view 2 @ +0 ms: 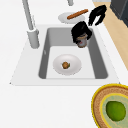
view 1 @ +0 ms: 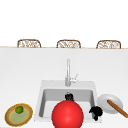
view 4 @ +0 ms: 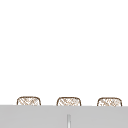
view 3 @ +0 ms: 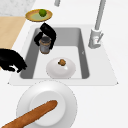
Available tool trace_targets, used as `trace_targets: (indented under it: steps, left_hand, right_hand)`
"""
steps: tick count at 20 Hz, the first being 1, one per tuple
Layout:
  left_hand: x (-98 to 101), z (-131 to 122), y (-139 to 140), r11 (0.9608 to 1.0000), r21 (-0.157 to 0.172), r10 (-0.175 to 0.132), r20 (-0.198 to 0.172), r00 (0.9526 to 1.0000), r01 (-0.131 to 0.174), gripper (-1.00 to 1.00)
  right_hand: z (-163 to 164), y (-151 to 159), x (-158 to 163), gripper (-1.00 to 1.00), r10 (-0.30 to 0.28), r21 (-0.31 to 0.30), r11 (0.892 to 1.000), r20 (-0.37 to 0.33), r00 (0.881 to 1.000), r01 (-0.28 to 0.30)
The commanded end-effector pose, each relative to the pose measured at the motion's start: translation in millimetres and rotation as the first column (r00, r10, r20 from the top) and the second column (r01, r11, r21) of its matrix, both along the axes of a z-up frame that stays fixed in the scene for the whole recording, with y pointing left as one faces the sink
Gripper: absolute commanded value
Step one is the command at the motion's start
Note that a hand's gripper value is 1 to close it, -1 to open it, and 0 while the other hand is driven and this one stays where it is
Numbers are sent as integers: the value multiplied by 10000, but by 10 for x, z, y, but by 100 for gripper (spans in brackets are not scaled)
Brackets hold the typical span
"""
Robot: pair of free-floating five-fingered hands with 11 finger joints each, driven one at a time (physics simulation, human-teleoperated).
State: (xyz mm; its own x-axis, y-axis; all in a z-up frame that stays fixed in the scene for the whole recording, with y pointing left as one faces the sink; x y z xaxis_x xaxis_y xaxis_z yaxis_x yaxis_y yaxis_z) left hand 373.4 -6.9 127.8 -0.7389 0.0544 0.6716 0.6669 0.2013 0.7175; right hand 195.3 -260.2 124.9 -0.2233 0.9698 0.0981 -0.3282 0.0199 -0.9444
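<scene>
The left hand (view 3: 46, 33) sits in the upper left of the right side view, above the sink (view 3: 82, 53), with its fingers curled round a small brown-lidded jar (view 3: 45, 45) that hangs upright beneath the palm. In the left side view the same hand (view 2: 80, 30) appears right of centre near the top, and the jar (view 2: 82, 41) pokes out below it, its upper half covered by the fingers. In the front view a large red ball-like shape (view 1: 67, 114) at the bottom centre blocks the near middle part of the basin, so the left hand (view 1: 69, 96) shows just as a dark knob above it and the jar cannot be made out there.

The right hand (view 1: 96, 111) hovers at the sink's right rim in the lower right of the front view, fingers loosely curved and holding nothing (in the right side view it is cut off by the left edge).

A white bowl (view 2: 67, 65) with a small brown lump lies on the sink floor. A white plate (view 1: 110, 103) carrying a long brown loaf (view 1: 117, 108), cut off at the frame edge, sits right of the sink. A woven plate (view 1: 18, 114) with a lime (view 1: 19, 109) sits at the lower left. The faucet (view 1: 68, 72) rises behind the basin.
</scene>
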Motion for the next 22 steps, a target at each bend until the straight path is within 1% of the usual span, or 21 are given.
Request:
trace_targets:
  steps: [1,3,4,5,6,7,8,10,11,12,13,15,16,17,18,19,20,22]
  left_hand:
    - [0,-211,-148,9999,75,143,1,9999,-143,100]
    - [0,-410,-225,9999,17,102,540,9985,-104,100]
    - [1,-460,-278,10000,-40,59,686,9976,-56,100]
    - [12,-553,-298,9999,-62,106,664,9977,-102,100]
    - [39,-658,-308,9999,-25,131,563,9983,-130,100]
    - [108,-741,-254,9999,27,97,508,9987,-98,100]
    - [186,-795,-244,9999,163,37,373,9993,-43,100]
    - [263,-894,-204,9986,536,24,321,9995,-41,100]
    - [321,-962,-181,9982,593,25,246,9997,-40,100]
    - [388,-1061,-137,9984,565,29,162,9999,-38,100]
    - [464,-1173,-106,9986,520,121,135,9998,-128,100]
    - [598,-1346,-117,9997,200,125,258,9996,-131,100]
    - [616,-1432,-162,9999,95,131,399,9991,-135,100]
    - [658,-1520,-190,9996,-156,261,407,9988,-255,100]
    - [690,-1585,-221,9993,-267,255,486,9985,-242,100]
    - [704,-1654,-233,9993,-318,215,473,9987,-200,100]
    - [712,-1728,-251,9992,-348,215,316,9993,-204,100]
    - [708,-1917,-259,9994,-258,246,258,9994,-239,100]
  right_hand:
    - [0,0,0,0,0,0,10000,0,10000,0]
    - [0,0,0,0,0,0,10000,0,10000,0]
    - [0,0,0,0,0,0,10000,0,10000,0]
    - [0,0,0,0,0,0,10000,0,10000,0]
    - [0,0,0,0,0,0,10000,0,10000,0]
    - [0,0,0,0,0,0,10000,0,10000,0]
    - [0,0,0,0,0,0,10000,0,10000,0]
    - [0,0,0,0,0,0,10000,0,10000,0]
    - [0,0,0,0,0,0,10000,0,10000,0]
    - [0,0,0,0,0,0,10000,0,10000,0]
    - [0,0,0,0,0,0,10000,0,10000,0]
    - [0,0,0,0,0,0,10000,0,10000,0]
    - [0,0,0,0,0,0,10000,0,10000,0]
    - [0,0,0,0,0,0,10000,0,10000,0]
    - [0,0,0,0,0,0,10000,0,10000,0]
    - [0,0,0,0,0,0,10000,0,10000,0]
    - [0,0,0,0,0,0,10000,0,10000,0]
    - [0,0,0,0,0,0,10000,0,10000,0]
